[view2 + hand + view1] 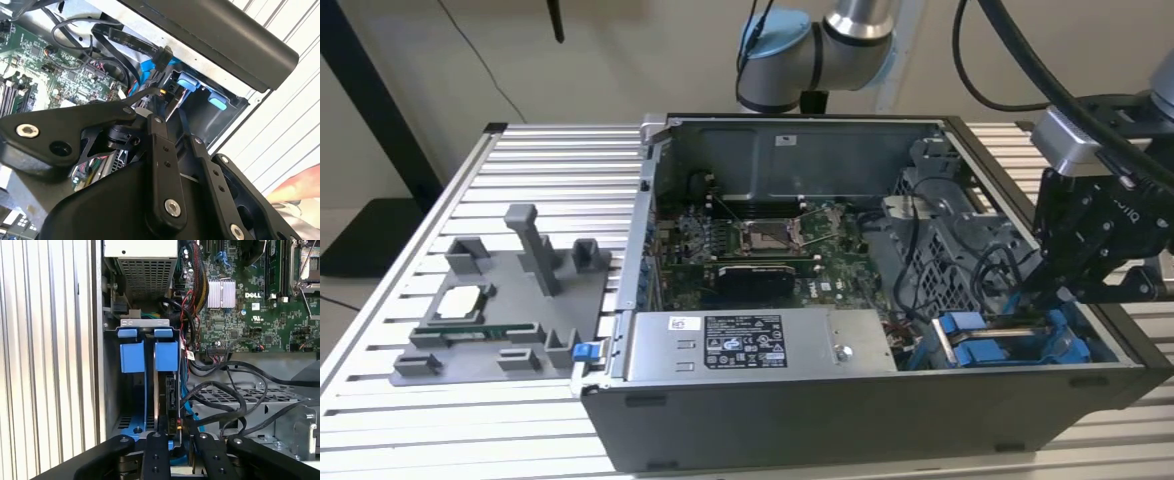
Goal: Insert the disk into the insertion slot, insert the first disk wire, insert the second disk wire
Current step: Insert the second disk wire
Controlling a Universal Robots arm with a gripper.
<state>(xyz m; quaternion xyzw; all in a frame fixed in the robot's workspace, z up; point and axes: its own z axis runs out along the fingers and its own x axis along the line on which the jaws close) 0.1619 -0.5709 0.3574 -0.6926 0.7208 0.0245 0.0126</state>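
Note:
The disk (167, 385) stands edge-on in the insertion slot (142, 321), a bay at the front corner of the open computer case on the exterior view's right. Its blue carrier tab (166, 356) sits beside a second blue carrier (132, 357); both show as blue plastic (987, 350) in the exterior view. My gripper (1061, 290) hangs just over this bay, close to the disk's end (175, 440). A small black connector with an orange mark (173, 424) sits at the disk's edge right by the gripper. Black wires (225, 390) loop over the perforated cage, and one flat black cable with a plug (162, 56) lies beyond the gripper.
The case holds a green motherboard (761, 240) and a silver power supply (761, 345) next to the bay. On the slatted aluminium table (467, 420), on the exterior view's left, stands a grey fixture (520, 300) with a processor and a memory stick. The case wall (100, 365) borders the bay closely.

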